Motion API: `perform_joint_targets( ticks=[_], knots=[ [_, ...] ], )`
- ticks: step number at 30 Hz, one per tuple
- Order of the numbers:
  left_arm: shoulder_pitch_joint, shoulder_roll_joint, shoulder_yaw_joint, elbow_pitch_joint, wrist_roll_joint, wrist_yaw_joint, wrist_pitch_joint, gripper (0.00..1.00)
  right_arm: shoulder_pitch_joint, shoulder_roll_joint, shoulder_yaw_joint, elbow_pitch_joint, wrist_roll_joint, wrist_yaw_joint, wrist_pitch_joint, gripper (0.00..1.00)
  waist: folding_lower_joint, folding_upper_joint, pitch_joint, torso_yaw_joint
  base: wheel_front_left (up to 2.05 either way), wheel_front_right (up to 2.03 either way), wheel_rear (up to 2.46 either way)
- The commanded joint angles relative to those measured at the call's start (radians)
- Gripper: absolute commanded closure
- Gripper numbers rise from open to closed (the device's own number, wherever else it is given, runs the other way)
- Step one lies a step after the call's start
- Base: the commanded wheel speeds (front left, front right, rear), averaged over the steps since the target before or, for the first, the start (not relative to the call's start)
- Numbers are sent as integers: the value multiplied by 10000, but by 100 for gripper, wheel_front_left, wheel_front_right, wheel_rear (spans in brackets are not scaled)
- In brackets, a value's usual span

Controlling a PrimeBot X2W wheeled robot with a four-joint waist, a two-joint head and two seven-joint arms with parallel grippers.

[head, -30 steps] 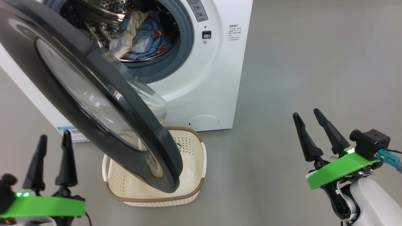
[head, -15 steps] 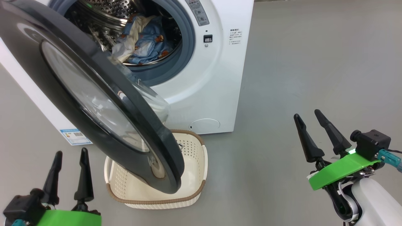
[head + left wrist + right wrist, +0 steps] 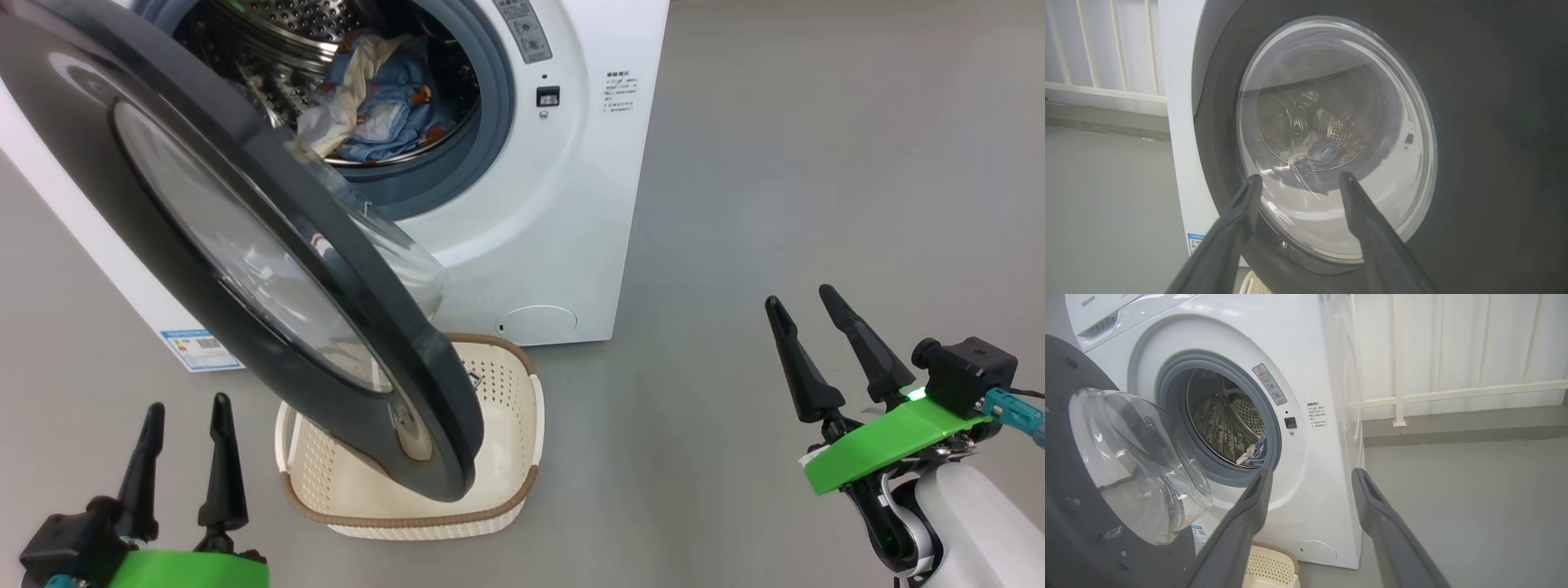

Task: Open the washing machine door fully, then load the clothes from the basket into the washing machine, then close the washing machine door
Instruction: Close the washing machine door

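Clothes (image 3: 390,104) inside washing machine (image 3: 555,237)

Grey floor (image 3: 775,163) stretching smooth, matte; white railing (image 3: 1399,375) standing on low grey kerb (image 3: 1461,430) running along floor's far edge.

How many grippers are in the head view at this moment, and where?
2. The left gripper is at lower left, beside the basket; the right gripper is at lower right over the floor. Both jaws open, holding nothing.
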Motion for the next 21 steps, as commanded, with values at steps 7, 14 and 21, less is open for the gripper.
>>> perform_joint_targets(
  ticks=[7,14,21],
  knots=[
    [-328,32,487,-173,238,-128,-73,0,-24,-120,131,-187,-16,46,-80,0,0,0,-19,-4,0,0,0],
    [-327,-23,543,-161,316,-170,-73,0,-17,-129,140,-197,-24,46,-80,0,0,0,-31,7,0,0,0],
    [-298,-73,577,-113,336,-205,-73,0,6,-125,143,-203,-19,46,-80,0,0,0,-100,32,0,0,0]
  ],
)
